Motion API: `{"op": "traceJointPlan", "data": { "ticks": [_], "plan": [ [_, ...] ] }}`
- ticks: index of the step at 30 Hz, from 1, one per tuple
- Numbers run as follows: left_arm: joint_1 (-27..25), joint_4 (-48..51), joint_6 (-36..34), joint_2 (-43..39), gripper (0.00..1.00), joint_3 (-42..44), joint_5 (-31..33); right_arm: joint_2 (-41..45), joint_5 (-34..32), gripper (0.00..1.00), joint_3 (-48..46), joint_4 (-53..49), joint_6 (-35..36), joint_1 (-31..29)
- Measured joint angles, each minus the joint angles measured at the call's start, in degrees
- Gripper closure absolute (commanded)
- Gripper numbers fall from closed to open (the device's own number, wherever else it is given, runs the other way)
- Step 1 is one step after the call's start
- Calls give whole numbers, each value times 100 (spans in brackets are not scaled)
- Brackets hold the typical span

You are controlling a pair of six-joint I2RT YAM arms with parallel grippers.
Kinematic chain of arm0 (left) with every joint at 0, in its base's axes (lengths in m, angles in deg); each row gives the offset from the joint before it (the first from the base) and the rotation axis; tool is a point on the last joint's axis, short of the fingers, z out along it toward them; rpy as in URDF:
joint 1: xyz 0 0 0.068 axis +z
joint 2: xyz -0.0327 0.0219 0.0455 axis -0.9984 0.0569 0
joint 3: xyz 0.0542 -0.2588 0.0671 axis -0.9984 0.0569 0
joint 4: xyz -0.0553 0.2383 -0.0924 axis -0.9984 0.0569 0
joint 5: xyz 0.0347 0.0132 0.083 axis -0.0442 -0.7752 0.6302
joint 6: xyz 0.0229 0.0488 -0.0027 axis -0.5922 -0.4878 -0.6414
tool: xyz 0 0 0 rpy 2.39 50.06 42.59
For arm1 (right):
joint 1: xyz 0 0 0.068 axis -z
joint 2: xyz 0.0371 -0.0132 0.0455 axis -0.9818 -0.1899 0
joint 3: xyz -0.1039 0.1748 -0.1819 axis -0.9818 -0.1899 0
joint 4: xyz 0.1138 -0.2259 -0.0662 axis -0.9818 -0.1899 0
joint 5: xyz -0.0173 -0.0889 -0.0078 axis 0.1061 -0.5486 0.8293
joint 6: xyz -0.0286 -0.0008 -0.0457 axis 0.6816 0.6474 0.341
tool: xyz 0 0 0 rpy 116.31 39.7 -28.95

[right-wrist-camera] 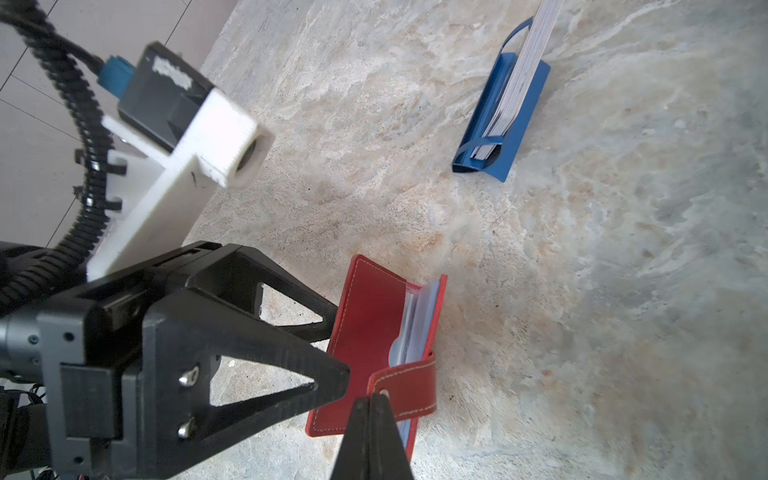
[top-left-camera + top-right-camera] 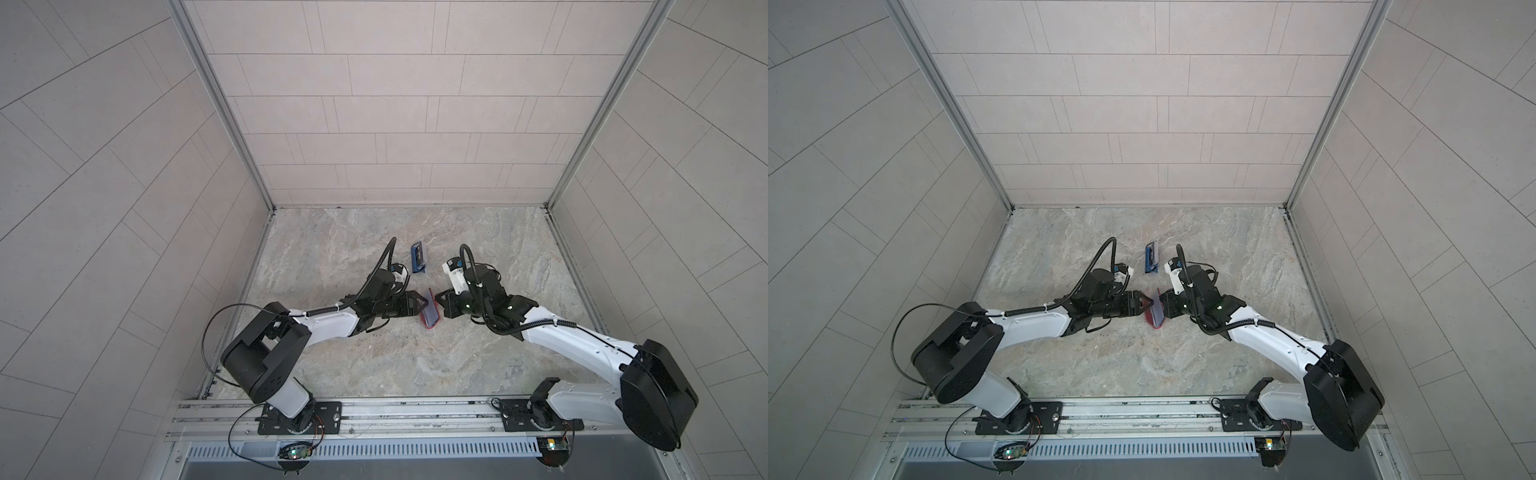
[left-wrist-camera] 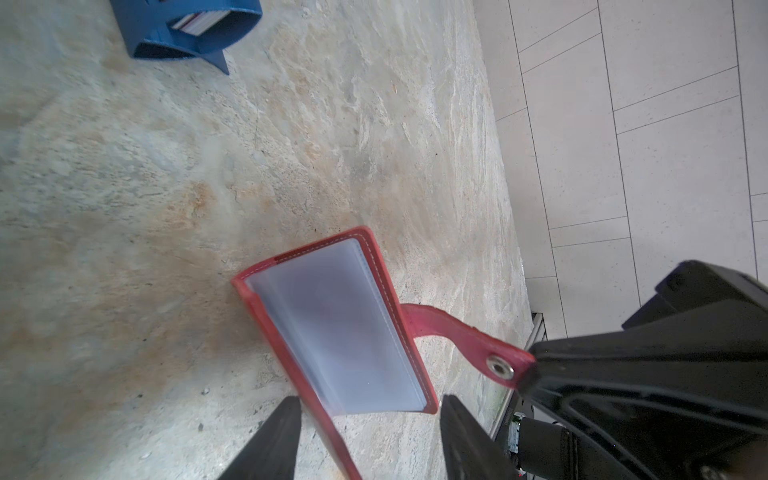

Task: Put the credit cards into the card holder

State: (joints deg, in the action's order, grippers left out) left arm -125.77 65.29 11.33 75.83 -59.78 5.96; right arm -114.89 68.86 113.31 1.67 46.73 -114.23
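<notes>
Marbled tabletop [image 2: 374,365], boxed in by pale tiled walls. Nearest of the task's things, in the middle between the two arms: card holder [image 1: 370,316], red, part open in a V and tipped up rather than lying flat. Contact with the table underneath: cannot tell. Long axis running roughly near-to-far in both top views, crosswise to the line joining the grippers. Clear sleeves [image 3: 345,332] turned toward the left arm, snap tab [image 3: 449,328] leading off toward the right arm.

Right gripper [image 1: 370,401]: fingers together, pinched on the tab's end just by the snap button [image 3: 500,369]. Left gripper [image 3: 370,399]: fingers apart, straddling the edge of one red cover without clamping it, one fingertip just at that cover's rim in the right wrist view.

Farther back, well apart from the holder: blue stand [image 1: 511,124] with the credit cards [image 1: 523,70] stacked on edge in it, colours not readable. None made out in the sleeves.

Judged step: getting the holder open and steady, ahead of any card. Next move, as a judgement: keep the tab pull firm. Then either close on that cover to widen the V, or back out and reach for the stand. Either way, calls for a sleeve mouth left facing a free approach.
</notes>
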Motion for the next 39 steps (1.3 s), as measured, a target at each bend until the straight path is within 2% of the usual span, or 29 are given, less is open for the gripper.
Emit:
{"op": "traceJointPlan", "data": {
  "ticks": [5, 8, 12, 15, 17, 22, 28, 35, 39],
  "plan": [
    [0, 129, 17, 240, 50, -2, 55, -39, 0, 100, -24, 129, -35, 37],
    [0, 251, 26, 282, 61, -2, 140, -61, -39, 100, -90, 184, -59, 66],
    [0, 599, -63, 282, 67, -17, 358, -136, -179, 100, -160, 170, -74, 125],
    [0, 994, -214, 282, 80, -94, 581, -258, -299, 100, -186, 125, -83, 179],
    [0, 1241, -352, 282, 82, -149, 739, -413, -339, 100, -186, 96, -109, 223],
    [0, 1851, -660, 282, 79, -262, 1279, -831, -317, 100, -186, -26, -179, 289],
    [0, 2312, -957, 269, 66, -387, 1738, -1244, -205, 100, -168, -160, -195, 295],
    [0, 2743, -1239, 203, 51, -542, 2140, -1325, -208, 100, -168, -205, -192, 295],
    [0, 3047, -1432, -35, 49, -566, 2297, -1325, -208, 100, -168, -225, -190, 295]
  ]
}}
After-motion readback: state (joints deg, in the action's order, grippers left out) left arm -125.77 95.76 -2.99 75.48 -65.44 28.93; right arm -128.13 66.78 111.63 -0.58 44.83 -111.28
